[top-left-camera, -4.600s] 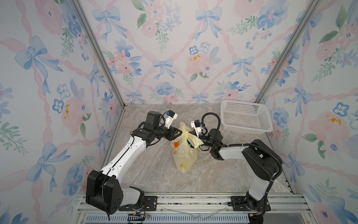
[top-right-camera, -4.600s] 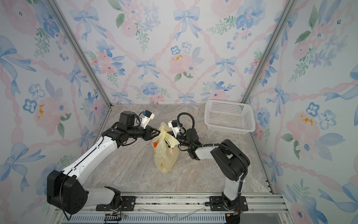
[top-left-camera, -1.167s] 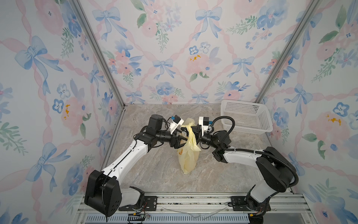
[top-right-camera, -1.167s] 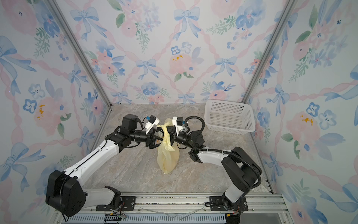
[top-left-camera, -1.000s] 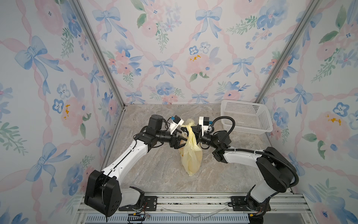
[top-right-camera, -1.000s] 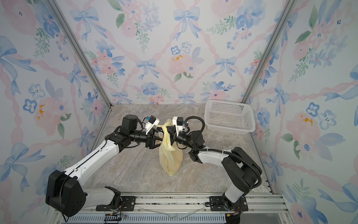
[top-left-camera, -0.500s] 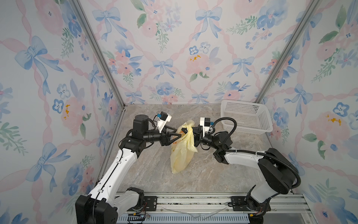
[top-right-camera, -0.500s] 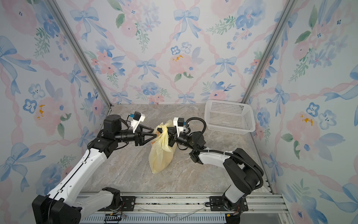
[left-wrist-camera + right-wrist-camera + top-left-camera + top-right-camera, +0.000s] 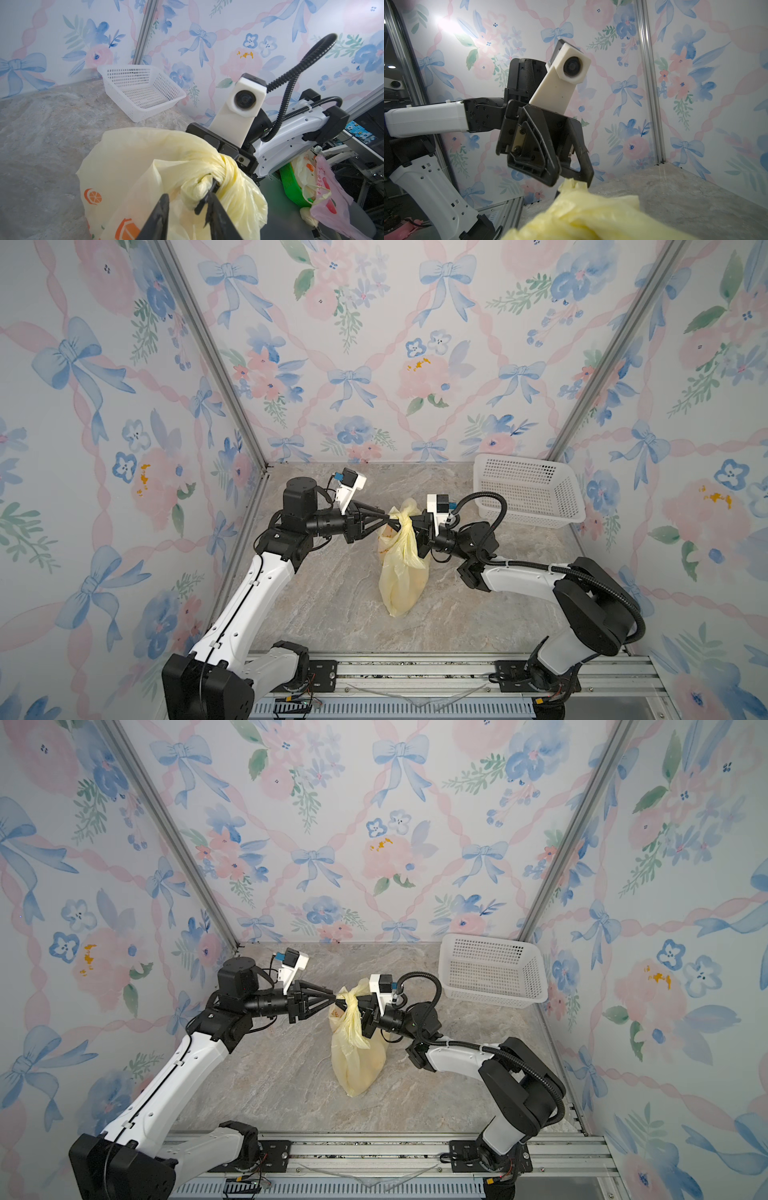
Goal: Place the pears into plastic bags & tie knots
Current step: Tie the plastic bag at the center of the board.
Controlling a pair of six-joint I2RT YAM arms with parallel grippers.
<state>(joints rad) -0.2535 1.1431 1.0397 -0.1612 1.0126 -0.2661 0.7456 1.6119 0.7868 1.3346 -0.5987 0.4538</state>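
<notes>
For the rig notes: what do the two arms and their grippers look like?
Both arms have white link shells with black joints and bases on a metal rail. The left gripper and right gripper are black with tapering fingers, each topped by a white wrist camera block. A black corrugated cable loops over the right arm.

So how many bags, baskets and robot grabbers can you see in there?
Yellow bag: 1
White basket: 1
Robot grabbers: 2, the left gripper and the right gripper
Total: 4

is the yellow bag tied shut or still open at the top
Not tied shut yet: the yellow bag's neck is wrapped around the right gripper's fingers, with loose ends sticking out.
</notes>
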